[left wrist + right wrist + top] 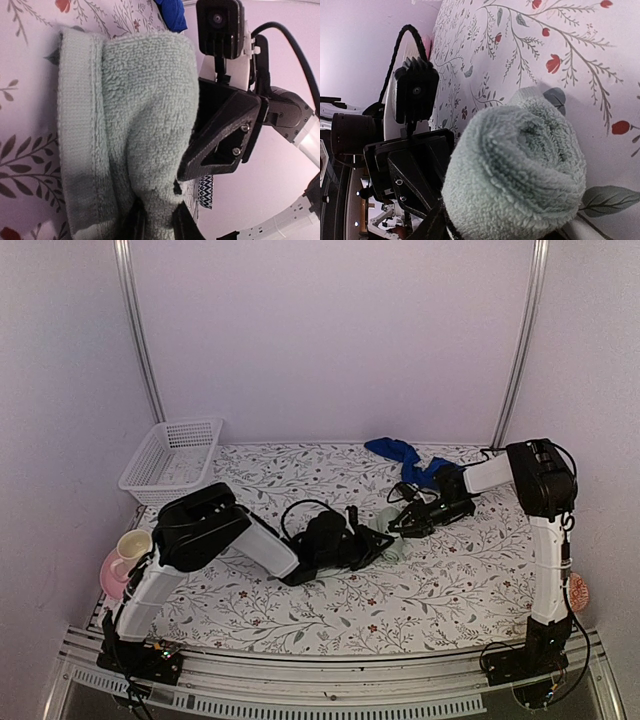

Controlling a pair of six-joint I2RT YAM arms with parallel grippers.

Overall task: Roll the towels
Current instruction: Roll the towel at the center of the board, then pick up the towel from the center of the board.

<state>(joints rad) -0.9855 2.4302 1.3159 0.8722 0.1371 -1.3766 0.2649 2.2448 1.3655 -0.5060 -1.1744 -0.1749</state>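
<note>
Here the sage-green towel lies mid-way across the worktop between both hands, a thick roll, its axis seemingly front to back. The left hand pinches it; the right hand's grip I cannot tell. The blue towel lies crumpled at the far edge.

Probably a lab: aluminium frame, plain walls, floral tablecloth.

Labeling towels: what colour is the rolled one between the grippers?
The rolled towel is pale sage green, unpatterned; right wrist view shows it best.
</note>
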